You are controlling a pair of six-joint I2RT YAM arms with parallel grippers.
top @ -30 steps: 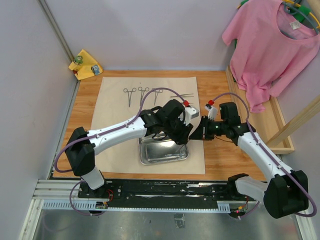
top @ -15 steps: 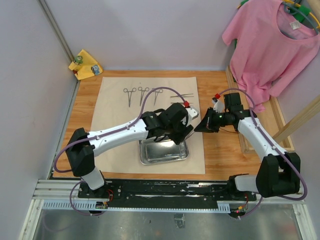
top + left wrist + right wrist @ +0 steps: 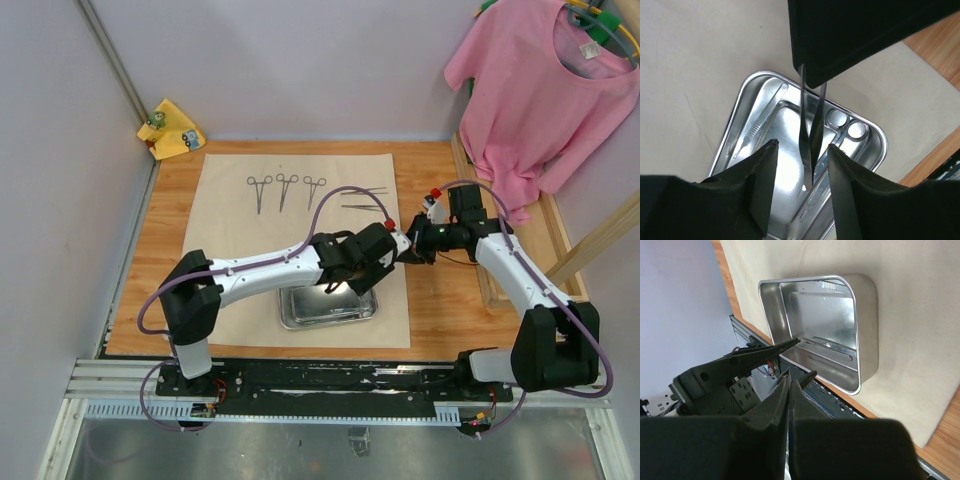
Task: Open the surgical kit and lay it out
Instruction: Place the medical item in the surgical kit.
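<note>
As the overhead view has it, left gripper [image 3: 387, 254] and right gripper [image 3: 412, 250] meet tip to tip over the cloth [image 3: 230, 230], by the tray [image 3: 330, 325]; left wrist: tweezers [image 3: 809, 155], pinched tight by the right, run lengthwise between the left's parted fingers [image 3: 760, 190], seemingly untouched; right wrist: its fingers [image 3: 780, 400] pressed together, tray beneath

One beige cloth wrap [image 3: 230, 250] covers the one desk [image 3: 440, 310], with one steel tray [image 3: 300, 322] at its near edge. There are four ring-handled forceps [image 3: 286, 188]: three in a row at the far side, and one in the tray with two ring handles [image 3: 838, 119] showing. Of tweezers [image 3: 362, 207], two lie right of that row and one pair hangs over the tray. At least one more slim instrument [image 3: 756, 131] lies in the tray. There is one pink T-shirt [image 3: 530, 90] and one yellow cloth [image 3: 175, 130].
</note>
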